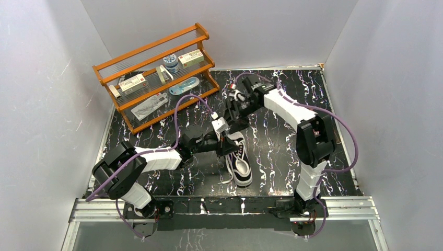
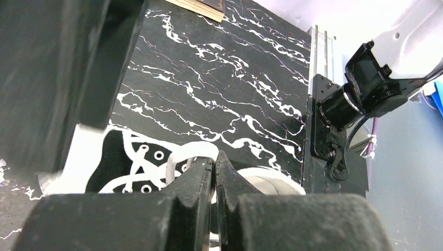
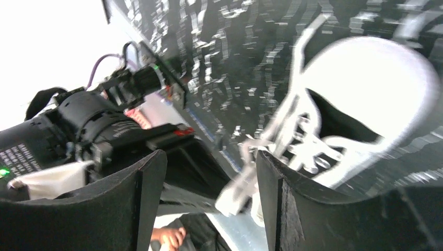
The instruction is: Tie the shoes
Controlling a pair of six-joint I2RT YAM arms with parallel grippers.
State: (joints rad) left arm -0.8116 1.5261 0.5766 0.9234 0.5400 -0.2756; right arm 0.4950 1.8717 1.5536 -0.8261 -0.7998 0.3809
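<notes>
The black sneaker (image 1: pixel 240 161) with white toe cap lies mid-table, toe toward the back. My left gripper (image 1: pixel 224 142) is at the shoe's laced top from the left. In the left wrist view it (image 2: pixel 214 160) is shut, with a loop of white lace (image 2: pixel 180 152) at its tips above the eyelets (image 2: pixel 151 156). My right gripper (image 1: pixel 233 118) hovers just behind the shoe. In the right wrist view it (image 3: pixel 209 155) is open, and a blurred white lace (image 3: pixel 251 172) hangs between its fingers without being pinched. The shoe (image 3: pixel 376 99) lies beyond.
An orange wooden shelf rack (image 1: pixel 156 73) with small packets stands at the back left. White walls close in the marbled black table (image 1: pixel 292 141). The left arm's wrist (image 3: pixel 78 120) fills the left of the right wrist view.
</notes>
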